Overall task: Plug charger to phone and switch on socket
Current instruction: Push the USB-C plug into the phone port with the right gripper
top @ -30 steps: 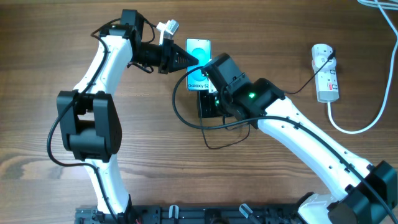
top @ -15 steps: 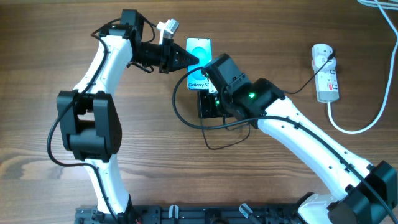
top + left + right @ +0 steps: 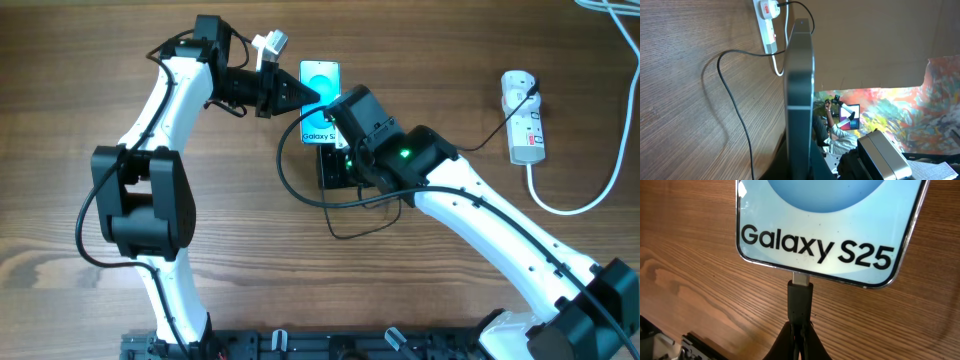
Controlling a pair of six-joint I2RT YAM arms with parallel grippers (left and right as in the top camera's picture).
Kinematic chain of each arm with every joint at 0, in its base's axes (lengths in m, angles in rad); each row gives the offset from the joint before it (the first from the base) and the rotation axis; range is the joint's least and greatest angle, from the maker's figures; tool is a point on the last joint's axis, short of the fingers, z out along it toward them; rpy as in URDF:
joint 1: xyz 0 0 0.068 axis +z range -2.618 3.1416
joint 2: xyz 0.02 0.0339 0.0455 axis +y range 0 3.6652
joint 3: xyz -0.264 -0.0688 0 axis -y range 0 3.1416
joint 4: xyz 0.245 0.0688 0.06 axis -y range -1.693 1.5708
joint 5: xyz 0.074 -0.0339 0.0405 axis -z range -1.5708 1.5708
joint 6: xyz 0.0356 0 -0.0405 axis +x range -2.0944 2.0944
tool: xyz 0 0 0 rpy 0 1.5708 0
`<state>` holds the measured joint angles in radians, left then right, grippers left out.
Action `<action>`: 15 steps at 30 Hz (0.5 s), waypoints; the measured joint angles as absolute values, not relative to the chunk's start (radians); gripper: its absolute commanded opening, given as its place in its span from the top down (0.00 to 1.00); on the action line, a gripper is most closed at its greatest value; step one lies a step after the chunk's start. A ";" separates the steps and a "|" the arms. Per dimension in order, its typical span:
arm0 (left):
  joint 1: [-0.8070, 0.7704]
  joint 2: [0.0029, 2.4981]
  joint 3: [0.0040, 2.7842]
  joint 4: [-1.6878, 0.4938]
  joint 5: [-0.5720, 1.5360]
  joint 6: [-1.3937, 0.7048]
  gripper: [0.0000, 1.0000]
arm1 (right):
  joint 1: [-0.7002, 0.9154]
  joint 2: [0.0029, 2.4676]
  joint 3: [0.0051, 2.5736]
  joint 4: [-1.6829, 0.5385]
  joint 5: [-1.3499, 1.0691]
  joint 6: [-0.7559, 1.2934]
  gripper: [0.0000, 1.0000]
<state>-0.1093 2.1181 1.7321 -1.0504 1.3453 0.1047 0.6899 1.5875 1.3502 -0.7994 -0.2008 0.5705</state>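
Right gripper (image 3: 325,152), overhead: closed on the free end of the thin black charger cable (image 3: 480,139), right at the "Galaxy" end of the cyan-screened rectangular smartphone (image 3: 320,78).
Left gripper (image 3: 303,95), overhead: fingers drawn in on the smartphone's long left edge, apparently clamped to steady it over the brown wooden table (image 3: 230,250).
Power strip, overhead: the white elongated power strip (image 3: 524,130) lies well apart at the right. The charger cable runs into it, and neither arm is near it.
Progress, overhead: the plugging step looks to be in hand, and the switch step looks untouched — whether the switch is on is too small to tell.
Smartphone, left wrist: seen edge-on as a grey slab (image 3: 800,100) rising up the middle of the view, which fits a pinch across its thickness. The fingers themselves barely show.
Power strip, left wrist: far off at the top (image 3: 767,20), with the cable trailing back across the wood.
Connector, right wrist: the small black connector (image 3: 800,302) is pinched between shut fingertips, in line with the port.
Seating, right wrist: a short strip of bare metal shows between connector body and phone edge — probably partly in, with a last push left.
Remaining: seat the plug, let go, then reach the switch.
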 measured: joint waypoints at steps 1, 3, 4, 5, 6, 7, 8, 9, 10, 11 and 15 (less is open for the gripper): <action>-0.109 2.119 1.732 -1.050 1.345 0.105 0.96 | 0.690 1.588 1.350 -0.799 -0.200 0.570 0.96; -0.109 2.119 1.732 -1.050 1.345 0.105 0.96 | 0.690 1.588 1.350 -0.807 -0.185 0.570 0.96; -0.109 2.118 1.732 -1.050 1.345 0.105 0.96 | 0.690 1.588 1.350 -0.808 -0.181 0.569 0.96; -0.109 2.118 1.732 -1.050 1.345 0.105 0.96 | 0.690 1.588 1.350 -0.810 -0.179 0.567 0.96; -0.109 2.118 1.732 -1.050 1.345 0.105 0.96 | 0.690 1.588 1.350 -0.815 -0.175 0.566 0.96; -0.109 2.118 1.732 -1.050 1.345 0.105 0.96 | 0.690 1.588 1.350 -0.815 -0.171 0.564 0.96; -0.109 2.118 1.732 -1.050 1.345 0.105 0.96 | 0.690 1.588 1.350 -0.815 -0.170 0.563 0.96; -0.109 2.118 1.732 -1.050 1.346 0.105 0.96 | 0.690 1.588 1.350 -0.815 -0.170 0.563 0.96; -0.109 2.118 1.732 -1.050 1.346 0.105 0.96 | 0.690 1.588 1.350 -0.815 -0.170 0.563 0.96; -0.109 2.118 1.732 -1.050 1.346 0.105 0.96 | 0.690 1.588 1.350 -0.814 -0.170 0.563 0.96; -0.109 2.118 1.732 -1.048 1.349 0.105 0.96 | 0.690 1.588 1.350 -0.809 -0.172 0.563 0.96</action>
<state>-0.1093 2.1181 1.7321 -1.0485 1.3491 0.1047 0.6903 1.5875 1.3502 -0.8089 -0.1722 0.5632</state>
